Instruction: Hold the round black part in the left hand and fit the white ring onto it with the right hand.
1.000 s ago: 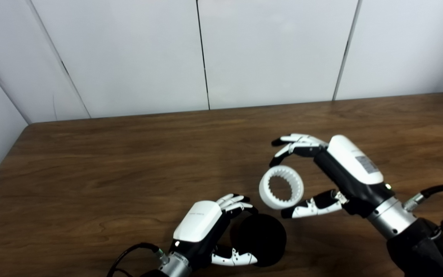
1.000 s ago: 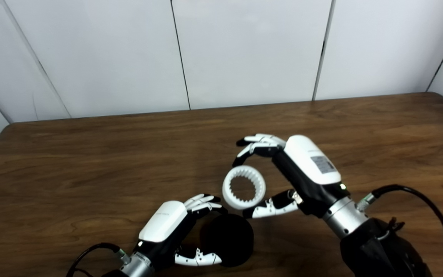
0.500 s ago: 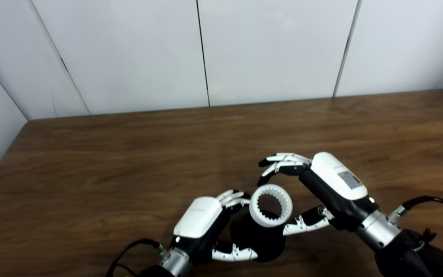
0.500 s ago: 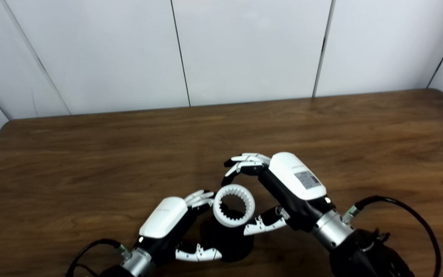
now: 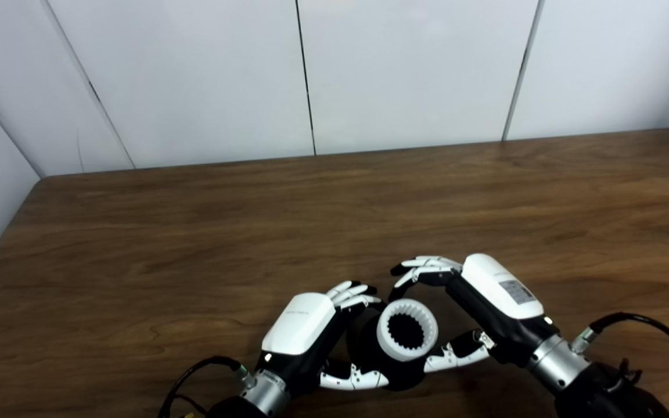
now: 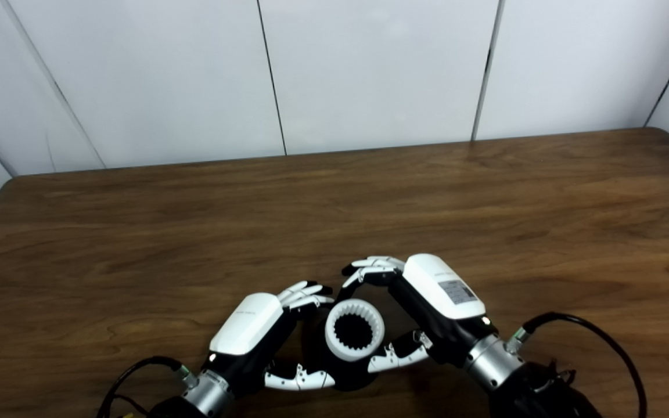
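Atop black part [image 5: 395, 371], white ring [image 5: 407, 332], both views.

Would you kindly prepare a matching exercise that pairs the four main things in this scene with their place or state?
Things:
1. white ring
2. round black part
3. left hand
4. table

States:
A. brown wood, bearing everything
B. toothed inside, sitting over the black part
C. held between the left hand's fingers and thumb
D. shut on the black part

Pairs: 1-B, 2-C, 3-D, 4-A
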Robot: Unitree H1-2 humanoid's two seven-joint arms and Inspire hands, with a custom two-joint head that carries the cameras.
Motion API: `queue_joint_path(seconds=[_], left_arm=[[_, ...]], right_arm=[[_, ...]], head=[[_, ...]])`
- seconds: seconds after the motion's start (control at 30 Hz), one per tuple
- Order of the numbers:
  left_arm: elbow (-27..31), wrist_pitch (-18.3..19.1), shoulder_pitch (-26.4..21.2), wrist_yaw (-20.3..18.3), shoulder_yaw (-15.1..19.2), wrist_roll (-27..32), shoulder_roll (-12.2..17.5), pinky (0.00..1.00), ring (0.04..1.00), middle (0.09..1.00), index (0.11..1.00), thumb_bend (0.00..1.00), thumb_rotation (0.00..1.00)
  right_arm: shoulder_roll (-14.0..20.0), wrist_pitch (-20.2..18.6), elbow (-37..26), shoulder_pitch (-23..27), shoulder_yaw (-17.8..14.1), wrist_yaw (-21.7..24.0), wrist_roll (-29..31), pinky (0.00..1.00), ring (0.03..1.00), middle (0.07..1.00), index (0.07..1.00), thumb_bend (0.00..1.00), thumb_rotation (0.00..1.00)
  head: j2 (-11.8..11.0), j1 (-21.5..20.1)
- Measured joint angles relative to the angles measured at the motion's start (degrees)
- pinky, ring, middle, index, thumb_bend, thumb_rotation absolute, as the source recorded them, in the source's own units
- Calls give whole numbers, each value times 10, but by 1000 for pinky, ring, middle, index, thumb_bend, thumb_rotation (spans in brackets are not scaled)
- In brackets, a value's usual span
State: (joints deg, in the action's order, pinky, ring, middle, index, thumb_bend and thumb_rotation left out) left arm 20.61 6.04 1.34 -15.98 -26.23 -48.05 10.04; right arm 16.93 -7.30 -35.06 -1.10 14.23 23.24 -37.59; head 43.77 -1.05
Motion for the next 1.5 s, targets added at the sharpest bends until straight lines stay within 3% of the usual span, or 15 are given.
queue_joint_path(seconds=[0.7, 1.5], left_arm=[[2, 3, 1, -1, -2, -5, -5, 783, 929, 892, 742, 890, 449], [21, 40, 3, -21, -8, -13, -14, 772, 932, 902, 748, 883, 431]], right_arm=[[-4, 5, 17, 5, 6, -3, -2, 740, 859, 811, 493, 523, 151], [0, 17, 38, 30, 16, 13, -10, 745, 860, 808, 493, 524, 152]], head=[[4, 10], [9, 12]])
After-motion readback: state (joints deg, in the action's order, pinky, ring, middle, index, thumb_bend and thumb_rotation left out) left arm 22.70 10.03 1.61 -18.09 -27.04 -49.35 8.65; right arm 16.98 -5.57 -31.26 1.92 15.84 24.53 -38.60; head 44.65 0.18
